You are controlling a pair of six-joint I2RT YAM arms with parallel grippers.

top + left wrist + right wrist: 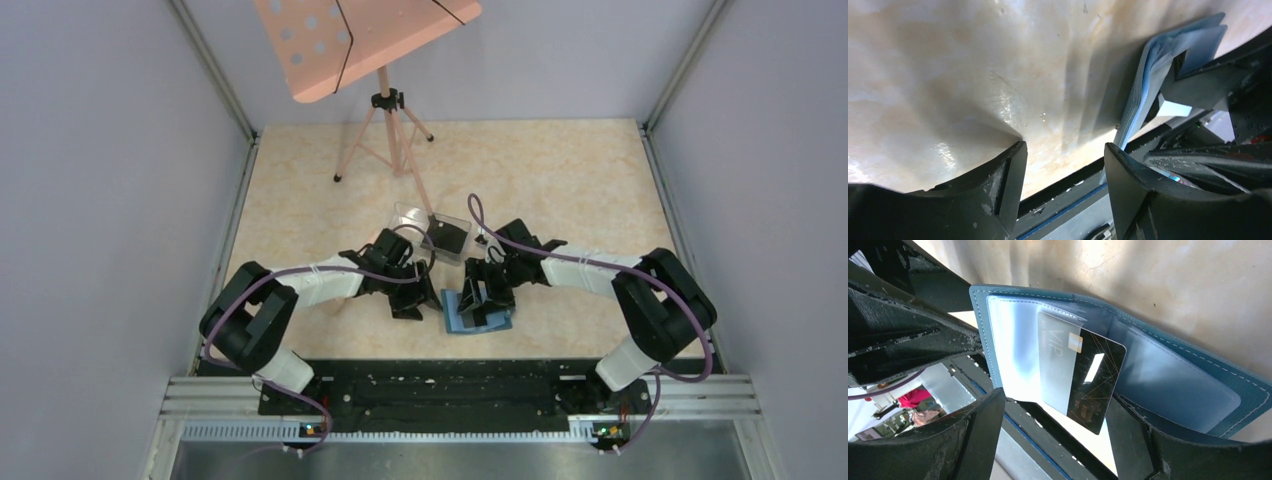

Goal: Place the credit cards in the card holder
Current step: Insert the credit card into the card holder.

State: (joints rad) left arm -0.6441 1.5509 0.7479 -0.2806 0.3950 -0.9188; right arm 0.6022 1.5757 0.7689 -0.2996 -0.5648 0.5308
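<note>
Over on the left, the left gripper (1065, 165) has its jaws spread, nothing between them, bare table (973, 75) ahead. Just right of it, near the table's front edge, the card holder (1168, 385) lies open. One black credit card (1095, 385) is half tucked in a clear pocket, its lower end poking past the wallet's edge. The right gripper (1053, 435) hangs over it, jaws wide, not pinching. From above, the right gripper hides part of the wallet. The dark stack of cards (446, 238) in the clear box (412, 218) is hard to read.
</note>
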